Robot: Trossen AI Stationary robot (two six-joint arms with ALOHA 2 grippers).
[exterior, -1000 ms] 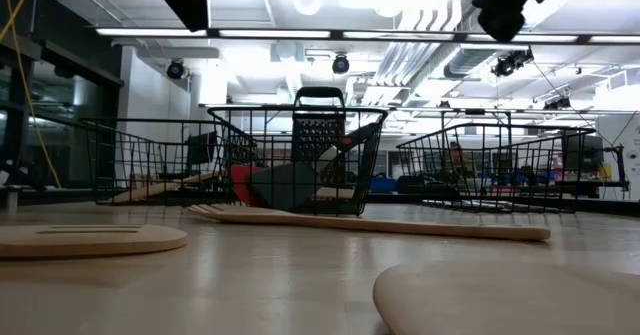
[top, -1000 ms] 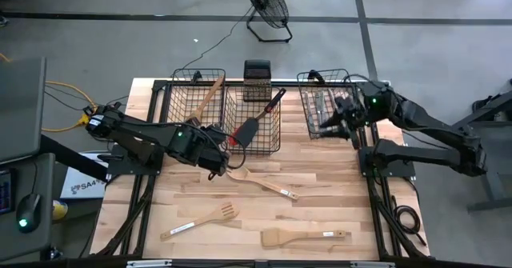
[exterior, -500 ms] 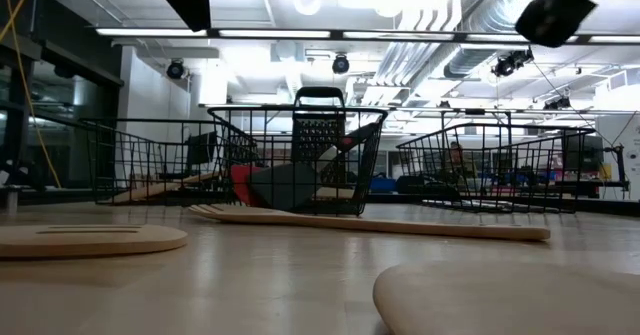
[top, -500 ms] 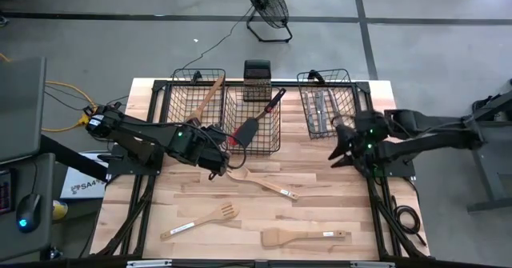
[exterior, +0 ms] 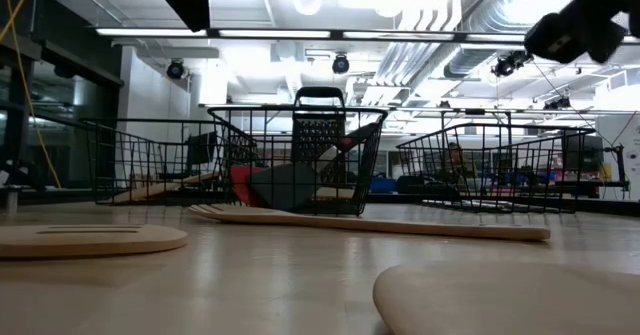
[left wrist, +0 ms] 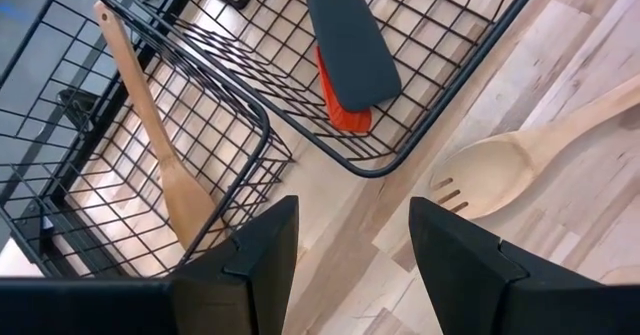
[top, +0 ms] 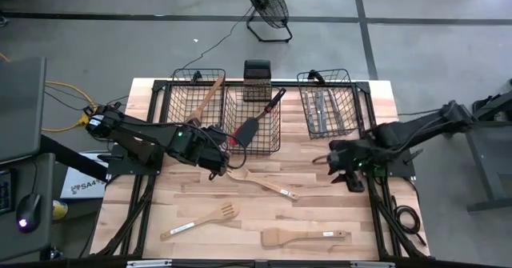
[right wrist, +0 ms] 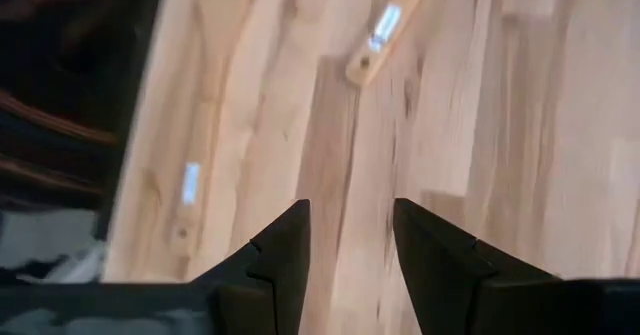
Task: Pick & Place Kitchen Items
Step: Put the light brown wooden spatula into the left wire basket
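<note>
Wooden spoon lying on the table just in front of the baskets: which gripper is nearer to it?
Left. The left gripper hovers open right beside the wooden spoon, at its bowl end. The right gripper is across the table, past the handle end, holding nothing.

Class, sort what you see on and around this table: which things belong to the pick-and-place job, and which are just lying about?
Job:
wooden spoon
slotted wooden spatula
flat wooden spatula
black spatula
wooden utensil in the left basket
metal cutlery

Lying about:
floor fan
yellow cable
computer mouse
</note>
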